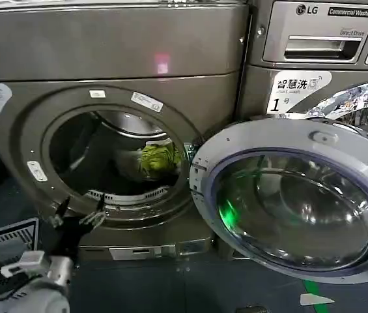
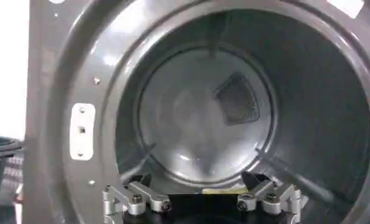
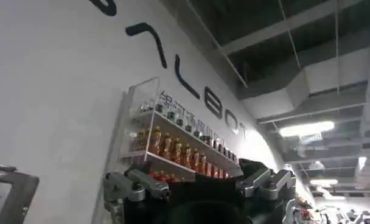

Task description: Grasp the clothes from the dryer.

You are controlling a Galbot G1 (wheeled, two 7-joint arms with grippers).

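Left end effector (image 1: 78, 214): fingers spread wide, empty, at the porthole's 7 o'clock rim. Dryer (image 1: 105, 52): bronze-grey, glass door (image 1: 301, 202) swung open rightward. Clothes (image 1: 159, 158): yellow-green bundle inside the drum, at 3 o'clock.

Right end effector (image 3: 197, 182): spread apart, empty, facing a wall shelf of bottles (image 3: 173, 149).

- It looked like a commercial laundry mock-up inside a large hall.
- Two front-loading machines stood side by side: the dryer (image 1: 115, 52) at 11 o'clock, an LG "Commercial Washer" (image 1: 320, 39) at 1 o'clock.
- Both carried numbered stickers.
- Elsewhere, a wall shelf of small bottles (image 3: 179, 146) hung under exposed ceiling ducts (image 3: 319, 85).
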